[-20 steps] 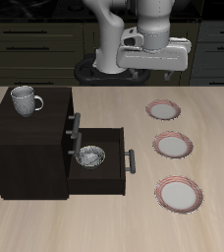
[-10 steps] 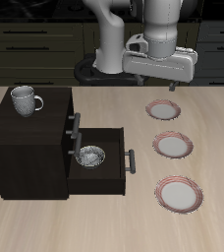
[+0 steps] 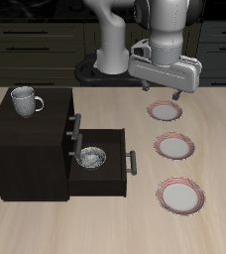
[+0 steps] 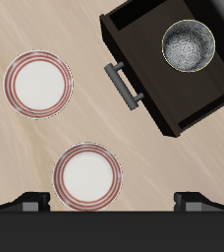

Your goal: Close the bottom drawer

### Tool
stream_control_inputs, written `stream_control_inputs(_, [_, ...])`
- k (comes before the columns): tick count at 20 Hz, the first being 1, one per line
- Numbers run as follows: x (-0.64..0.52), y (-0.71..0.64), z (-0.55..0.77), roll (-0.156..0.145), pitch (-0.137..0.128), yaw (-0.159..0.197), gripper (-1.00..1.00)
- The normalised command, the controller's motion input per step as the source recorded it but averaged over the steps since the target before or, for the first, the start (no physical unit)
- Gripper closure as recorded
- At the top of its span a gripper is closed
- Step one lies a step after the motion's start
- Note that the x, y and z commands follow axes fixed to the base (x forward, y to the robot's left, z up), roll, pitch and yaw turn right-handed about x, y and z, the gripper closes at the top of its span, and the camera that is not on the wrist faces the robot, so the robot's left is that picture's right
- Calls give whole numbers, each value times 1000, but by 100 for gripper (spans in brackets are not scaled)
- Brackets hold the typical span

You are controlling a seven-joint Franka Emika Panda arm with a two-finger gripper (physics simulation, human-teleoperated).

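Kitchen backdrop, dark cupboards behind light wooden table (image 3: 105, 223). Small dark-brown cabinet (image 3: 26, 149) on table, metal mug (image 3: 24, 100) on top. Bottom drawer (image 3: 103, 171) pulled well out toward the plates, grey bar handle (image 3: 132, 162) on flat dark front, metal bowl (image 3: 91, 157) sitting inside; upper drawer front with like handle (image 3: 75, 130) appears shut. Three pink-rimmed plates in a row beside cabinet: far (image 3: 167, 110), middle (image 3: 173, 147), near (image 3: 179, 194). Gripper (image 3: 163, 87) high above far plate, well apart from drawer, holding nothing; in wrist view both fingertips (image 4: 200, 200) spread wide, jaws released. Wrist view looking straight down on drawer handle (image 4: 123, 85), bowl (image 4: 189, 46), two plates (image 4: 37, 82) (image 4: 86, 175). Risks, judged: descent too close to plates, clipping or shoving one; push landing off-centre on handle, fingers slipping past the front or drawer jamming askew; fast shove rattling bowl or sliding whole cabinet; contact on upper handle instead. Push not yet started.
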Motion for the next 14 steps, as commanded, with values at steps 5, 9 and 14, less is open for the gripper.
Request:
stream_control_inputs(5, [120,148,-112,27,2,-95,-100])
stream_control_inputs(9, [135,85,-59,12,-55,-49,-100])
stream_control_inputs(14, [204,26,-222,7,28,-124,-100])
